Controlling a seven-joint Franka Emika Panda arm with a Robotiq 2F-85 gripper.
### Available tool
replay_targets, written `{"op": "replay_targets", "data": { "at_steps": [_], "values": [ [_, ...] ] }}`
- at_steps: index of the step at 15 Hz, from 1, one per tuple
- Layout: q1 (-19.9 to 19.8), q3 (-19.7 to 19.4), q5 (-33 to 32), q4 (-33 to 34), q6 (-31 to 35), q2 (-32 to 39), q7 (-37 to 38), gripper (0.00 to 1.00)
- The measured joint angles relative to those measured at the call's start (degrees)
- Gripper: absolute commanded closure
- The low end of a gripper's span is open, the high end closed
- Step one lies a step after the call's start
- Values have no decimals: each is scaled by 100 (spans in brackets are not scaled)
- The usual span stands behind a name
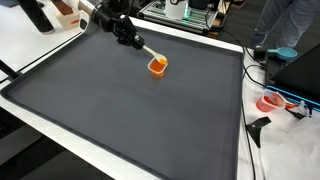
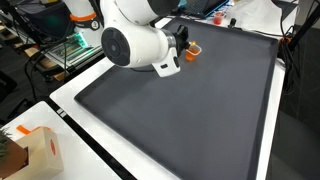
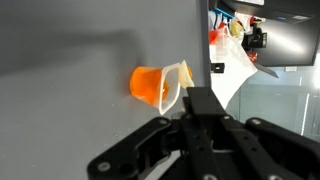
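Gripper (image 3: 193,98) sits at rim of orange cup (image 3: 150,87) on dark mat (image 1: 120,110).

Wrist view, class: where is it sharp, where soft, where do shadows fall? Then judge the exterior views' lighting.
Wrist view: the orange cup is fairly sharp, the dark claw close up looks soft and underlit, a faint shadow crosses the grey mat; both exterior views: even light, no glare on the mat; in an exterior view the white arm joint looms large in front.
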Motion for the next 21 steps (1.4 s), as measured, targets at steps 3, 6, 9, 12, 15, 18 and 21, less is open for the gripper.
{"op": "replay_targets", "data": {
  "at_steps": [3,6,9,12,15,18,21],
  "values": [
    [-57,-37,80,66,-204,73,-100,97],
    [-112,-80,173,130,-373,88,-166,97],
    [-166,-147,238,235,-594,58,-173,97],
    [-201,-249,260,360,-820,-34,-167,97],
    [-229,-359,260,493,-1015,-196,-93,97],
    [-249,-459,260,649,-1183,-403,74,97],
    [-249,-522,260,829,-1297,-608,306,97]
  ]
}}
